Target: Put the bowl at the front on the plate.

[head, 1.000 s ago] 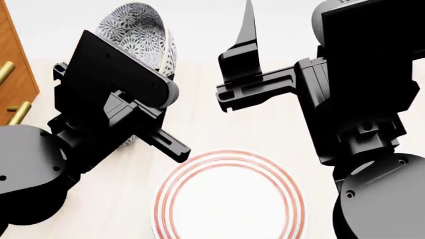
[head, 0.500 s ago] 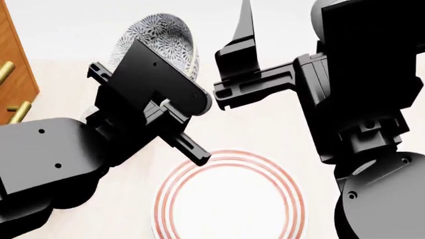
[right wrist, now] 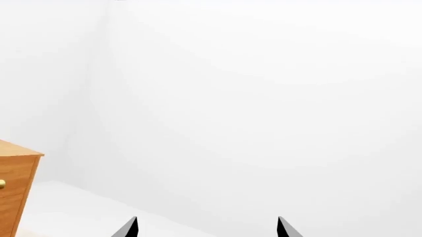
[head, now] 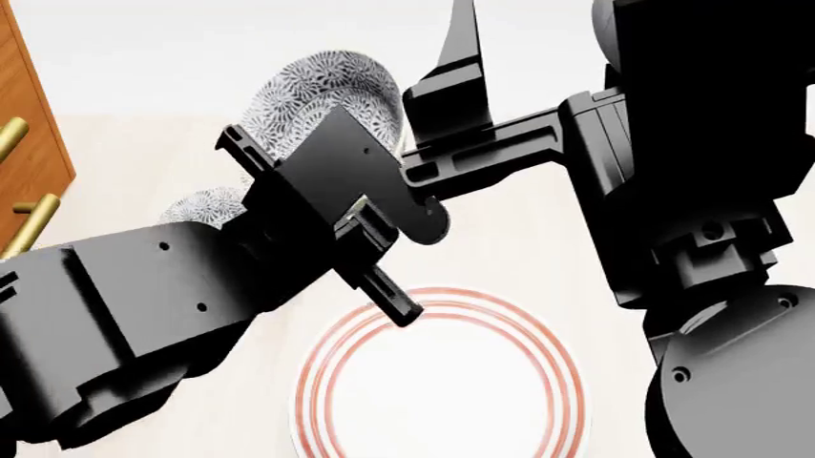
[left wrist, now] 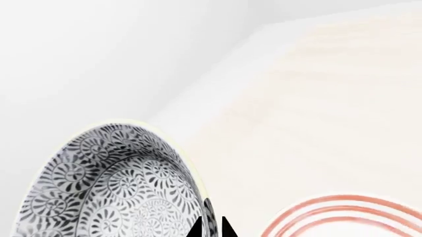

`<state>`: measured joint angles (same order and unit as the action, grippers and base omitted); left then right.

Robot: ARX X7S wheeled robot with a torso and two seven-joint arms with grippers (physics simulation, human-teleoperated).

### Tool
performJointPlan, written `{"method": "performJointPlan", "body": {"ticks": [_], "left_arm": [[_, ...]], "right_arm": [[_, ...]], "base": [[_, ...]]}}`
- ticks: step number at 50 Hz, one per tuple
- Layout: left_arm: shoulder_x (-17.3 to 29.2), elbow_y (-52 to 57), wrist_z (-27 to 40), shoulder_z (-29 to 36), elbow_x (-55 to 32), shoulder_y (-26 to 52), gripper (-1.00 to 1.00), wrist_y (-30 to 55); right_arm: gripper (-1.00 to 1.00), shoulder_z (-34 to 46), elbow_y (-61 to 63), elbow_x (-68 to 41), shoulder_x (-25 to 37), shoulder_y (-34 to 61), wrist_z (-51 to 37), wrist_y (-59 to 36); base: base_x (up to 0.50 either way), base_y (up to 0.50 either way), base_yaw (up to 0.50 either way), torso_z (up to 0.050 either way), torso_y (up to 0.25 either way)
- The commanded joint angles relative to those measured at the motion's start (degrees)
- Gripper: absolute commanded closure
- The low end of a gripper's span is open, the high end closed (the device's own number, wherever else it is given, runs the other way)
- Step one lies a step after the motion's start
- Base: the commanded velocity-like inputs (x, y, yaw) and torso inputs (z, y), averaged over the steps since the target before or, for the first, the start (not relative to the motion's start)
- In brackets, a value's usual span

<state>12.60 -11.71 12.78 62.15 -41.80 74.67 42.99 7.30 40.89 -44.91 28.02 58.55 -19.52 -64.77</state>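
Black and blocky, the left gripper (head: 334, 157) is clamped on the rim of the bowl (head: 319, 95), its fingertips (left wrist: 228, 228) pinching the patterned wall in the left wrist view. It holds the bowl tilted in the air, above the desk (head: 128, 153), beyond the plate's far rim. The plate (head: 440, 382), ringed in red, lies flat near the desk's front edge. A second patterned bowl (head: 204, 205) peeks out beneath the left arm. The right gripper (right wrist: 206, 228) hangs spread and empty, raised off the desk. A wooden cabinet (head: 26, 143) stands at the desk's left edge.
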Motion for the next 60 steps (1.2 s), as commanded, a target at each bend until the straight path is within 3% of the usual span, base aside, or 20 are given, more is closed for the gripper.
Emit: {"method": "performJointPlan", "body": {"ticks": [1,31,39,60], "left_arm": [[-3.0,-6.6,-3.3,2.9,3.9,1.2,1.0,-2.4],[-11.0,-27.1,-18.8,8.9,8.0,4.1,1.0,-12.1],[-12.6,-32.3,-23.3,11.5,3.0,5.3,1.0,-14.0],[-12.6,-31.7,-19.8,25.9,-7.0,7.6,1.0,-15.4]], "right_arm": [[-1.0,0.2,0.2,-0.2,0.2,0.2,0.0,0.3],[-1.0,-0.2,1.0,-1.6,0.6,0.3,-1.4,-0.1],[-1.0,-0.5,1.4,-2.0,0.9,-0.1,-1.9,-0.2],[-1.0,-1.1,2.1,-2.8,1.5,-0.6,-2.8,-0.3]], "base": [[0.0,0.0,0.0,0.0,0.0],[0.0,0.0,0.0,0.0,0.0],[0.0,0.0,0.0,0.0,0.0],[0.0,0.0,0.0,0.0,0.0]]}}
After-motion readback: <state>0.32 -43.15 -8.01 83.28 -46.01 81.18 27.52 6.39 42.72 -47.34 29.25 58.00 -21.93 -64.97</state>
